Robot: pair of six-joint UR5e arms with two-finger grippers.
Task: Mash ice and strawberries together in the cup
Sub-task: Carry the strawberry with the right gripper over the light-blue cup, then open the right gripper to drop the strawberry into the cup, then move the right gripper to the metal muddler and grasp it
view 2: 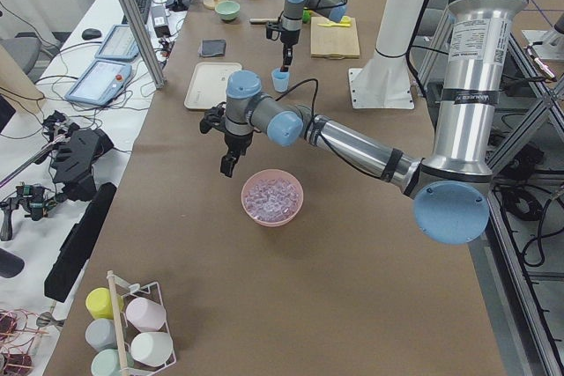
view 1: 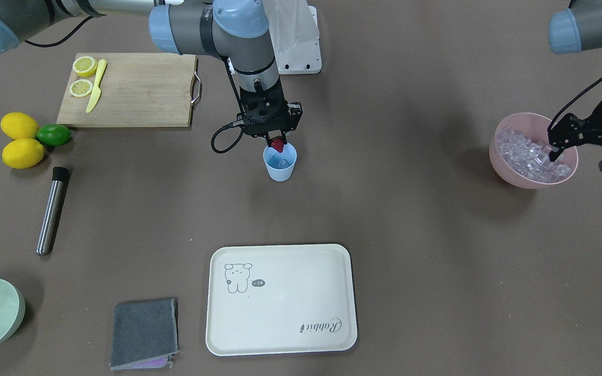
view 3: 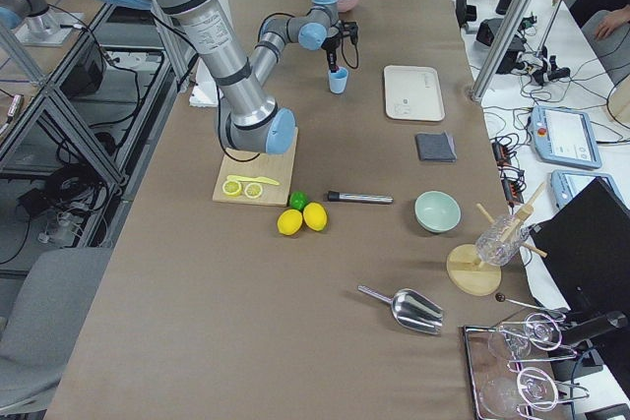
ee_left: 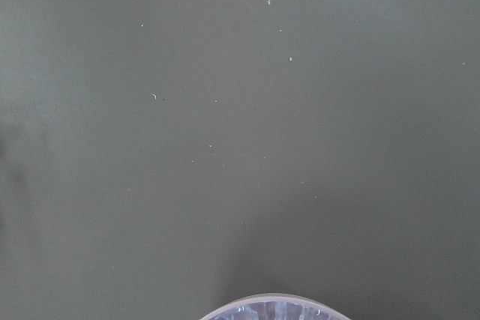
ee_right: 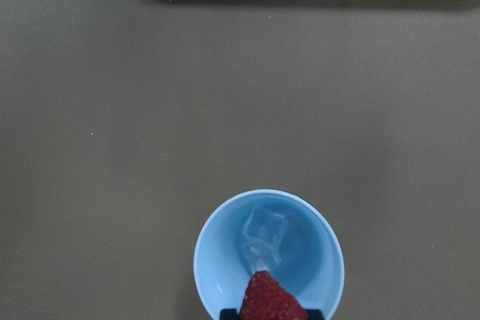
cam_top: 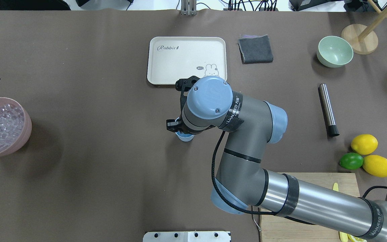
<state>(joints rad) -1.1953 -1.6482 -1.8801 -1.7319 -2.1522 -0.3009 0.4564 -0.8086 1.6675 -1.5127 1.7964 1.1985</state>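
Holding the strawberry (ee_right: pixel 266 299) clamped between its fingertips, the right gripper (view 1: pixel 278 141) hangs straight over the cup (view 1: pixel 281 171), with the berry at the cup's mouth. The cup stands upright near the table's middle, on the robot's near side of the tray (view 1: pixel 280 334) and apart from it. Two cubes of ice (ee_right: pixel 264 227) lie at the cup's bottom, touching each other. The left gripper (view 1: pixel 579 158) is above the pink bowl (view 1: pixel 510 175) far out on the robot's left, fingers spread apart, nothing seen between them. The bowl is heaped with more cubes. A metal rod (view 1: pixel 53 209) lies flat on the right, near the lemons (view 1: pixel 21 141)
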